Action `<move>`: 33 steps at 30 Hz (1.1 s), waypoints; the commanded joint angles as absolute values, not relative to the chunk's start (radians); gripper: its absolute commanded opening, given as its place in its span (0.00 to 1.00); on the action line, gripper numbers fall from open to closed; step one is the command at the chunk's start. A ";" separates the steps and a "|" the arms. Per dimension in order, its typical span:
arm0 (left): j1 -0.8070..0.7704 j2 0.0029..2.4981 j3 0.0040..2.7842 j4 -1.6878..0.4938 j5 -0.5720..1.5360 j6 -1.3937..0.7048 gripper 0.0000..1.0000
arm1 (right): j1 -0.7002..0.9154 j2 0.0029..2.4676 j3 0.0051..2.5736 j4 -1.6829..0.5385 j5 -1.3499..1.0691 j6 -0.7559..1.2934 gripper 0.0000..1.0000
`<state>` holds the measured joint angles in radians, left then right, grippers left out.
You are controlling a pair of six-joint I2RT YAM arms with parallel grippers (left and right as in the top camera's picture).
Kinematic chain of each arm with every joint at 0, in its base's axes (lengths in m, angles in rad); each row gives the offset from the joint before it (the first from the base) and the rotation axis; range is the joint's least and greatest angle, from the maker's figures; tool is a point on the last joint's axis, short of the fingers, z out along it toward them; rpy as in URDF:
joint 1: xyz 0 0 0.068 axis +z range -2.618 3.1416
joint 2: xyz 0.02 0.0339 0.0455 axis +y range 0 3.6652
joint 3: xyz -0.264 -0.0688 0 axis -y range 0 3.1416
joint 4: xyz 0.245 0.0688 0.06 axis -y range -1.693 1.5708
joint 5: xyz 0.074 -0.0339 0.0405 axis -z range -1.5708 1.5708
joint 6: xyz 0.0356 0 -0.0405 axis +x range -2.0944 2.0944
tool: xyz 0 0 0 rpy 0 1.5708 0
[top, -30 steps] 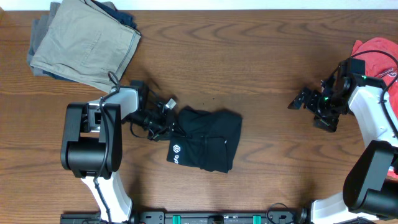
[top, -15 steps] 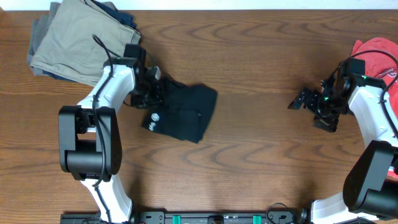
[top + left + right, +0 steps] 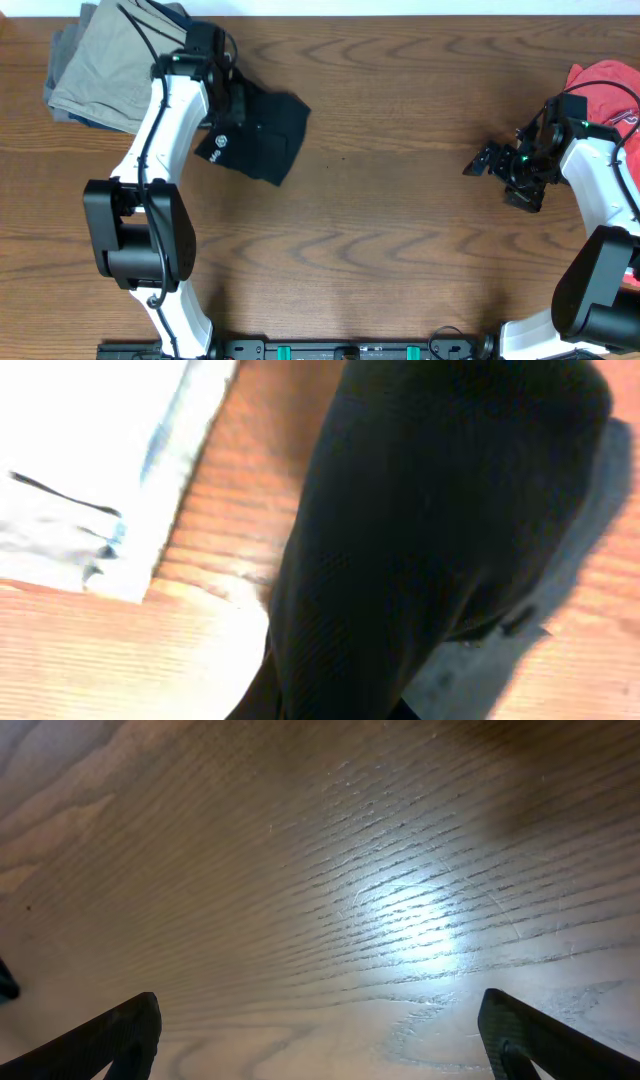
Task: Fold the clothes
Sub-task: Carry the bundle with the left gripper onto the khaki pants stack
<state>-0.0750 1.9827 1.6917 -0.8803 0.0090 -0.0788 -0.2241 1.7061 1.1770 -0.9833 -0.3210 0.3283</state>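
The folded black garment (image 3: pixel 260 135) with a small white round logo (image 3: pixel 220 140) lies at the table's back left, next to the khaki trousers. My left gripper (image 3: pixel 228 105) is shut on its left edge. In the left wrist view the black cloth (image 3: pixel 430 530) fills most of the frame and hides the fingertips. My right gripper (image 3: pixel 492 160) is open and empty at the right side, far from the garment. In the right wrist view (image 3: pixel 320 1040) the two dark fingertips are wide apart over bare wood.
Folded khaki-tan trousers (image 3: pixel 130 70) lie on darker clothes at the back left corner. A red T-shirt (image 3: pixel 610 85) lies at the right edge behind the right arm. The trousers look white in the left wrist view.
My left gripper has dragged the black garment from the table's middle up and left toward the khaki trousers. The right arm has not moved.
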 commanded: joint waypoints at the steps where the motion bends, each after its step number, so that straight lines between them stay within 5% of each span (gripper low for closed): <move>1: -0.070 1.965 1.773 -0.890 -0.070 -0.088 0.06 | -0.228 1.687 1.191 -0.984 -0.321 0.317 0.99; 33: -0.023 1.902 1.837 -0.657 -0.196 -0.172 0.06 | -0.228 1.687 1.191 -0.984 -0.321 0.317 0.99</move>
